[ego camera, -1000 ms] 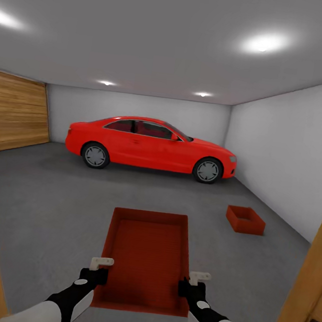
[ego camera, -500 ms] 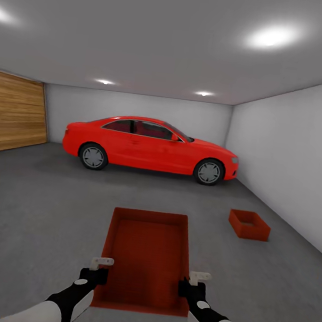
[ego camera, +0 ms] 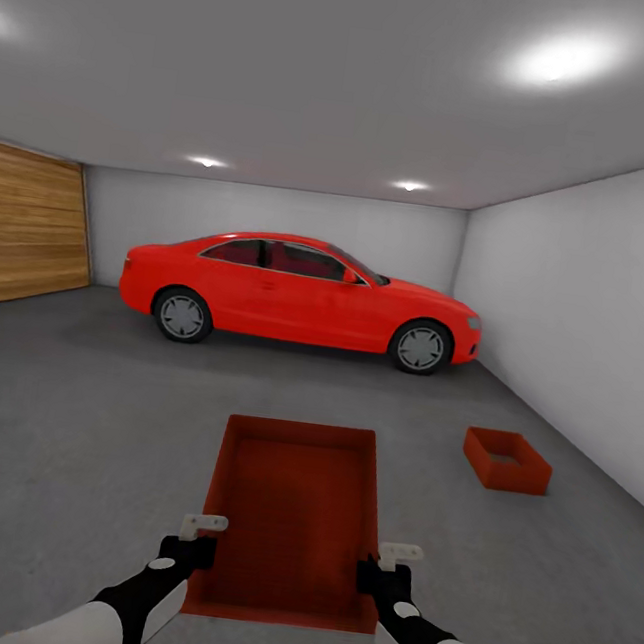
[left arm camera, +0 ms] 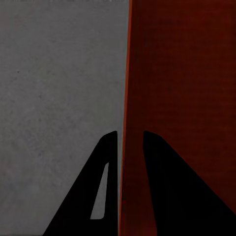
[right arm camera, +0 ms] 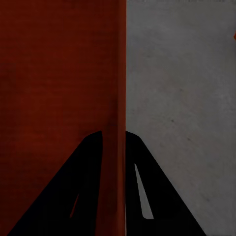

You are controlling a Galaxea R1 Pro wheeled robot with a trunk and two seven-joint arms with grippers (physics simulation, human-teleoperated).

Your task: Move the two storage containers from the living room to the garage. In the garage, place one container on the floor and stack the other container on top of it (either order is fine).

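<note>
Both grippers, left [ego camera: 204, 527] and right [ego camera: 392, 554], clamp the carried container's [ego camera: 292, 500] side walls; next, steer right of it toward the floor container [ego camera: 506, 461] for stacking.

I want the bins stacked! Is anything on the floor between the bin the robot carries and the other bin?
No, nothing visible: only bare concrete floor lies between the carried bin and the bin on the floor.
</note>
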